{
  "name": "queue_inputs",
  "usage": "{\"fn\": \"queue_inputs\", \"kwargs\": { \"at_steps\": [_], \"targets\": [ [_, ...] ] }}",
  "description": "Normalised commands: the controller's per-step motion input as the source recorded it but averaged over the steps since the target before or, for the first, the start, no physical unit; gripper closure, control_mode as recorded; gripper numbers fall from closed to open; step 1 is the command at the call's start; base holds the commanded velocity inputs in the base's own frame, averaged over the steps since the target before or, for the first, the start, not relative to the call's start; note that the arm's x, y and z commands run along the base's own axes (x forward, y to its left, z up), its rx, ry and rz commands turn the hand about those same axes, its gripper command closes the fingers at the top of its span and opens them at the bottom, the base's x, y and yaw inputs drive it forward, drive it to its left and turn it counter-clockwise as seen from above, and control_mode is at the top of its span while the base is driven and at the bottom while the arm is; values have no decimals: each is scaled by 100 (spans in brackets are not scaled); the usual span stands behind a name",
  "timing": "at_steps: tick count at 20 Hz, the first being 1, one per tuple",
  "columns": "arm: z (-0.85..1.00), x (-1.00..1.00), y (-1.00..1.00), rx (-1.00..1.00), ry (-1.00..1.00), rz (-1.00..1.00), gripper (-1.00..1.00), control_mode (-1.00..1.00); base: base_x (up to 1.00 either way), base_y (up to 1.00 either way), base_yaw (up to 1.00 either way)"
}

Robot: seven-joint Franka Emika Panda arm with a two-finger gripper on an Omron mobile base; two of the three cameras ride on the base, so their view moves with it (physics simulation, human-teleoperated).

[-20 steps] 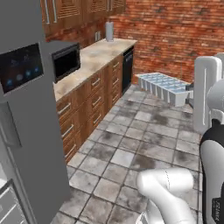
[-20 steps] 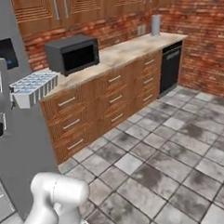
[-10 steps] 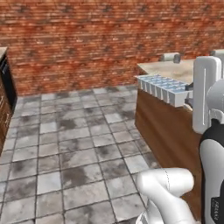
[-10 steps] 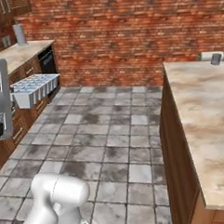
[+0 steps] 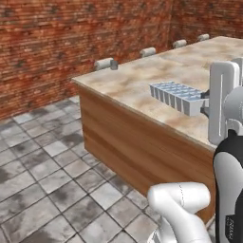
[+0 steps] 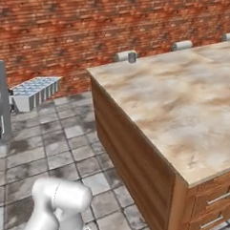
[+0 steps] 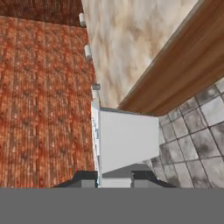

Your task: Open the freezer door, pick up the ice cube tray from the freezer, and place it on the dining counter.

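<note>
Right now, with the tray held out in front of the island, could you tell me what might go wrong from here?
1. The pale blue gridded ice cube tray is gripped at one end only by the two-finger gripper, so it juts out and could tilt or slip.
2. In the right base view the tray hangs over the grey tiled floor, beside the beige marbled dining counter; releasing here would probably drop it.
3. Swinging it across could clip the counter's edge.

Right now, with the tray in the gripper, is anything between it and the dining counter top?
Nothing visible. The gripper holds the ice cube tray in the air beside the dining counter. The marbled top nearest it is bare; only one small grey cylinder sits near its far edge.
</note>
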Motion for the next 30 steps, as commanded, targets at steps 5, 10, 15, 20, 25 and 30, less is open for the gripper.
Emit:
{"fn": "queue_inputs", "kwargs": {
  "at_steps": [5, 10, 15, 20, 25, 30],
  "targets": [
    [0, 0, 0, 0, 0, 0, 100, 100, 96, 88, -61],
    [0, 0, 0, 0, 0, 0, 100, 100, 92, 88, -62],
    [0, 0, 0, 0, 0, 0, 100, 100, 69, 94, -63],
    [0, 0, 0, 0, 0, 0, 100, 100, 45, 100, -59],
    [0, 0, 0, 0, 0, 0, 100, 100, 11, 100, -54],
    [0, 0, 0, 0, 0, 0, 100, 100, 43, 97, -47]
  ]
}}
